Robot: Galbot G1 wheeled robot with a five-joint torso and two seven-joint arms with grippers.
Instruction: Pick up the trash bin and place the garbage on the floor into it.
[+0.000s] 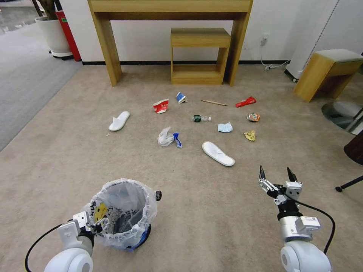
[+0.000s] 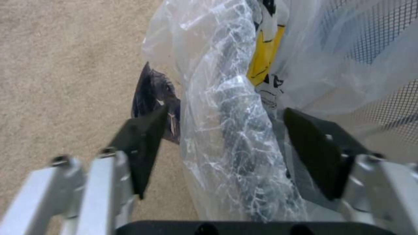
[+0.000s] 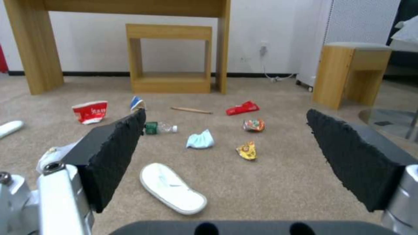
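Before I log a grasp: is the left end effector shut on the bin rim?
Not yet. The left end effector is open, its pads straddling the bagged rim of the trash bin with gaps showing.

I see my left gripper [image 1: 99, 223] at the rim of the trash bin [image 1: 124, 213], at seven o'clock. My right gripper [image 1: 276, 174] hovers spread at five o'clock, a white slipper [image 1: 218, 153] on the floor [image 1: 56, 158] beyond it.

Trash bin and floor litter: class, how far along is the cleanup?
Done: nothing on the floor collected yet. In hand: the left hand straddles the trash bin rim, fingers apart. Left: gripping it, then the slippers, cups, bottle, mask; the right hand hangs open.
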